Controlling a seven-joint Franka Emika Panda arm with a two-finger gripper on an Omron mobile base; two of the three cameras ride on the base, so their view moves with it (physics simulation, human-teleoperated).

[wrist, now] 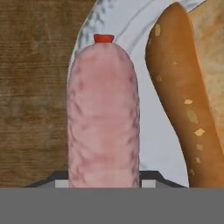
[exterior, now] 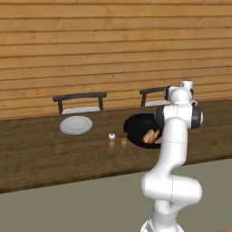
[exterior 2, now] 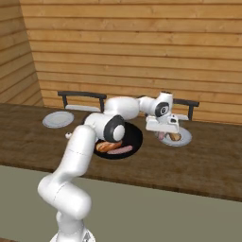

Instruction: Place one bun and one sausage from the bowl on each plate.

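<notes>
Hand view, close up: pink sausage [wrist: 103, 113] w/ a red tip runs straight up from the gripper, lumpy skin, over the right plate [wrist: 162, 131]; a speckled brown bun [wrist: 183, 100] lies beside it on that plate. Fingertips are hidden, but the sausage sits betw. the jaws, so the gripper is clamped on it.

Right base view: gripper [exterior 2: 162, 131] hangs over the right plate [exterior 2: 182, 140], sausage end [exterior 2: 161, 135] poking below it, bun [exterior 2: 175, 137] on the plate. Black bowl [exterior 2: 134, 137] just left still has a bun [exterior 2: 108, 146] and a sausage [exterior 2: 121, 151].

Left base view: arm blocks the right plate; left plate [exterior: 76, 124] sits bare, well apart from the bowl [exterior: 136, 124]. Small shakers [exterior: 111, 136] stand betw. them.

Dark wood-grain counter [exterior: 36, 154], plank wall [exterior: 113, 45], two dark chairs [exterior: 79, 102] behind.
</notes>
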